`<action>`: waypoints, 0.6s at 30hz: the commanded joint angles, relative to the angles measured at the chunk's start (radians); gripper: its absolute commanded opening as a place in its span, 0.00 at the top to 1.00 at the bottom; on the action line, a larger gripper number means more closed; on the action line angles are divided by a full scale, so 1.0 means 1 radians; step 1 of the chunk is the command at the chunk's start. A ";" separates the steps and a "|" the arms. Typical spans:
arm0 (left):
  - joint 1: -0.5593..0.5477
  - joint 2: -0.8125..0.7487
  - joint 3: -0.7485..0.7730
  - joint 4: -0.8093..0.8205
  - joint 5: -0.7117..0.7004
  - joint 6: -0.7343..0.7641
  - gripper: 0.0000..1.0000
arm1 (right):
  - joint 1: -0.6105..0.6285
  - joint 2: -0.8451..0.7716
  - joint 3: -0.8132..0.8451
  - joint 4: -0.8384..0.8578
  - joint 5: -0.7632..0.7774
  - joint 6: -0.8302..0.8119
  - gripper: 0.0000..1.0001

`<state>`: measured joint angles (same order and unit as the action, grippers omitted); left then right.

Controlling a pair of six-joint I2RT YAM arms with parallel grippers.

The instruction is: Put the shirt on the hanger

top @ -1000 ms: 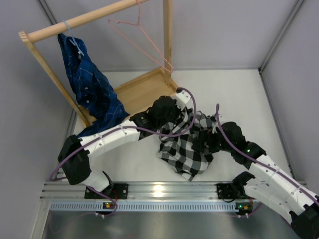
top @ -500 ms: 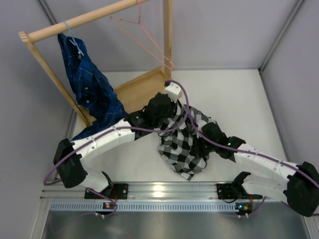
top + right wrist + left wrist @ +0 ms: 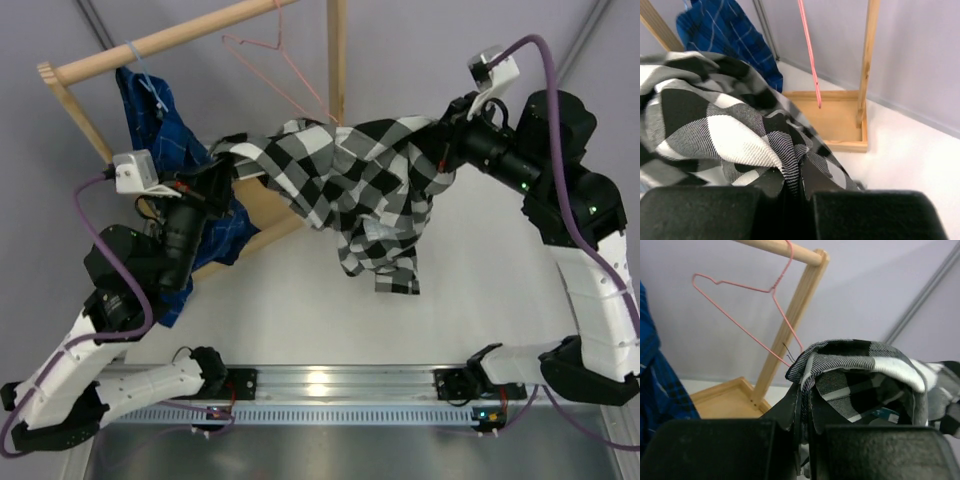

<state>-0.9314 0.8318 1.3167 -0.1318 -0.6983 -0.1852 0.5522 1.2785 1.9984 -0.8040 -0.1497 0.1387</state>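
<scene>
White tabletop (image 3: 300,300) and pale lilac walls close in the scene. Above that surface the black-and-white checked shirt (image 3: 350,185) hangs in the air, stretched between the two arms, its lowest fold dangling toward the near side. The left gripper (image 3: 222,172) has its fingers pinched tight on the shirt's left edge; the right gripper (image 3: 450,140) is clamped the same way on the right edge. Just beyond the cloth's far edge the pink wire hanger (image 3: 773,289) hangs by its hook from the wooden rail (image 3: 160,42) — whether wire touches fabric cannot be told. Farther left on that rail hangs a dark blue plaid shirt (image 3: 150,110).
</scene>
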 commanded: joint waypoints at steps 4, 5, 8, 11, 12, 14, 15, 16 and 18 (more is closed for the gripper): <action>0.014 0.108 -0.199 -0.167 0.273 -0.259 1.00 | -0.187 0.099 -0.284 -0.153 -0.066 -0.010 0.97; 0.014 0.130 -0.233 -0.158 0.322 -0.284 1.00 | -0.207 0.096 -0.350 -0.126 -0.068 -0.005 0.92; 0.014 0.217 -0.373 -0.074 0.483 -0.339 1.00 | -0.285 0.123 -0.629 -0.032 -0.042 0.004 0.75; 0.014 0.299 -0.466 0.009 0.556 -0.391 1.00 | -0.325 0.163 -0.728 0.031 0.024 0.007 0.64; 0.016 0.314 -0.477 0.052 0.554 -0.401 1.00 | -0.325 0.148 -0.754 0.087 0.006 0.009 0.62; 0.017 0.363 -0.475 0.063 0.528 -0.416 1.00 | -0.322 0.059 -0.823 0.156 -0.088 0.041 0.43; 0.019 0.389 -0.458 0.064 0.508 -0.418 1.00 | -0.302 0.001 -0.835 0.192 -0.099 0.051 0.36; 0.020 0.398 -0.449 0.063 0.496 -0.422 1.00 | -0.285 -0.020 -0.843 0.192 -0.094 0.055 0.32; 0.023 0.414 -0.427 0.063 0.477 -0.434 1.00 | -0.182 -0.060 -0.880 0.184 -0.059 0.056 0.30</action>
<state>-0.9165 1.2552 0.8150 -0.1875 -0.2058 -0.5667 0.2649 1.3529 1.1172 -0.7650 -0.1871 0.1761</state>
